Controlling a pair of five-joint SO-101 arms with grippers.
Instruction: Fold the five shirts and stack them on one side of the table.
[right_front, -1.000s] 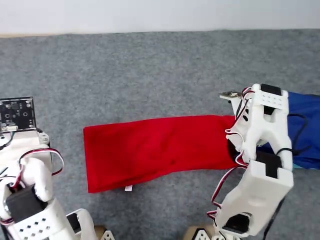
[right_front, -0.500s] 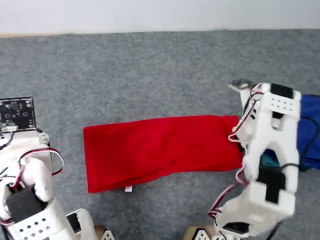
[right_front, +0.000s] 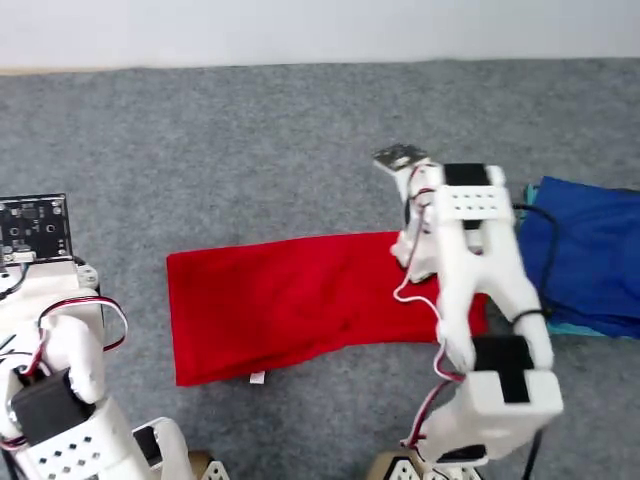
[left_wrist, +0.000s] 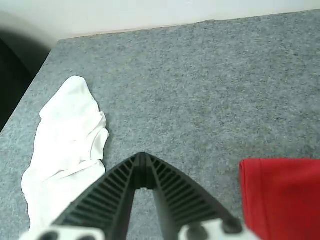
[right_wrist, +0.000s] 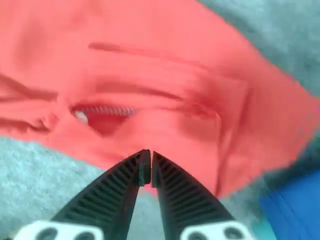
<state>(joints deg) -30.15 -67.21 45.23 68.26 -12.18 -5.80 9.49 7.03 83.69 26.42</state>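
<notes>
The right pincer (right_wrist: 146, 153) has swung left off the blue shirt (right_front: 590, 260) over the red shirt (right_front: 300, 300), tips pressed together, empty; the left pincer (left_wrist: 144, 158), likewise closed, hangs near a white shirt (left_wrist: 70, 135).

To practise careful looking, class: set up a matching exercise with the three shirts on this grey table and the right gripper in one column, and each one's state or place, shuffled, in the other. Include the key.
Column one
1. red cloth shirt
2. blue cloth shirt
3. white cloth shirt
4. right gripper

Column two
A. crumpled, not folded
B. shut, above the red shirt's end
C. folded into a long strip, central
D. lying farthest to the robot's right

Pairs: 1-C, 2-D, 3-A, 4-B
</notes>
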